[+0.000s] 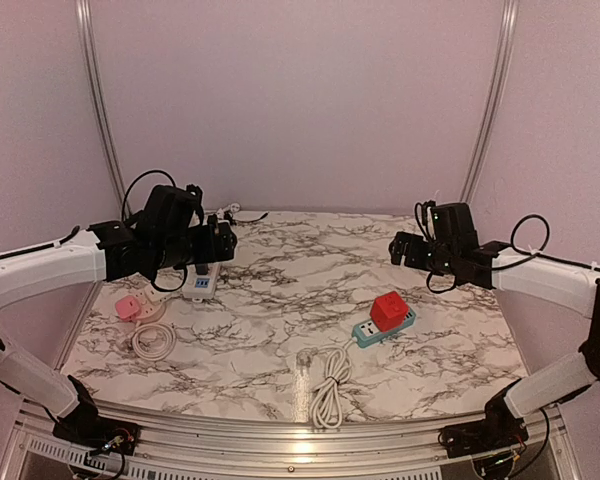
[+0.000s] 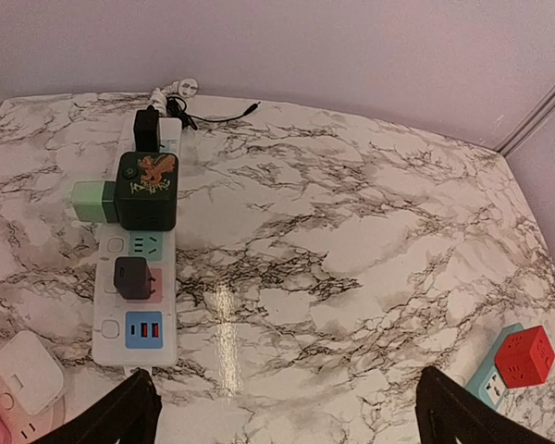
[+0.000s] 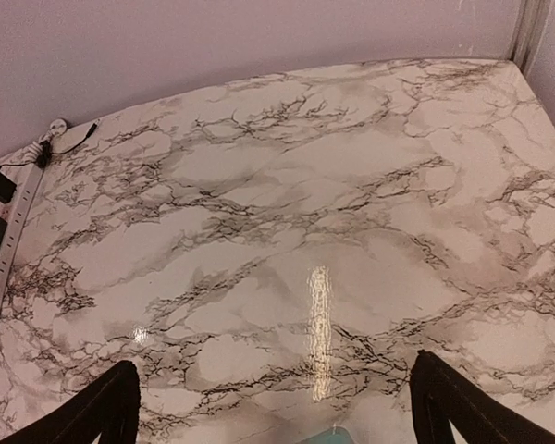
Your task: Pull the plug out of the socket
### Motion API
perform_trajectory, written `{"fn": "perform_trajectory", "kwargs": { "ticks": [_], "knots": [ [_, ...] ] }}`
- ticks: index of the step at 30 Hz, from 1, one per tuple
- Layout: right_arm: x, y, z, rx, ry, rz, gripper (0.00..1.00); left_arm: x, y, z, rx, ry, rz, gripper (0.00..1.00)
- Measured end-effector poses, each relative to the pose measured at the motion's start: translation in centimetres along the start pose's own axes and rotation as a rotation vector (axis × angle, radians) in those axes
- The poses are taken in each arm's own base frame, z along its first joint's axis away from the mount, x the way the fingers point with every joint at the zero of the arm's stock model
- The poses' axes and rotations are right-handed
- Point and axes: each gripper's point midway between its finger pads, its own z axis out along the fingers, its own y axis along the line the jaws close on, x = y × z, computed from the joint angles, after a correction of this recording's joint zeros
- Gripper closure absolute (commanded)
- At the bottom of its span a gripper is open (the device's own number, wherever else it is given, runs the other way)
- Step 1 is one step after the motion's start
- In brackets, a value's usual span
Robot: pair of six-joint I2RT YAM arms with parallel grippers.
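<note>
Nothing of the task is seen to be done. On the white power strip [image 2: 108,351], laid along the left side of the counter [image 2: 351,231], every plug is seated in its socket. A small black plug [image 2: 132,277] sits toward the strip's near end, a black cube adapter [image 2: 146,190] with a green adapter [image 2: 92,202] touching it sits at the strip's middle, and a black charger [image 2: 148,129] sits at its far end. Which one is meant cannot be told; the small black plug is judged likeliest, being closest to the left pincer [image 2: 287,375]. That pincer is held above the counter just short of the strip's near end, its jaws spread wide apart and clamped on nothing. The small black plug lies ahead of it, on its left finger's side and clear of both fingers. The right pincer [image 3: 275,363] is likewise spread apart and empty, well away to the right of the strip. The descent, the closing on the plug and the pull are all left to be done.
</note>
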Motion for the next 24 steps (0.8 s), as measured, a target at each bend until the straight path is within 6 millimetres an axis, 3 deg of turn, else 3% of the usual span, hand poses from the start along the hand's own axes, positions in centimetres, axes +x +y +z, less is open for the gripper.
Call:
{"fn": "perform_trajectory", "kwargs": {
  "ticks": [12,24],
  "knots": [
    [2.6,-0.2,-0.1,0.001,0.091,-0.069,0.01,0.9,-0.5,0.5,0.021,0.033,0.018,0.01],
    [7.1,3.8,-2.0,-0.074,0.245,-0.206,0.01,1.7,-1.2,0.6,0.071,0.069,0.035,0.01]
  ]
}}
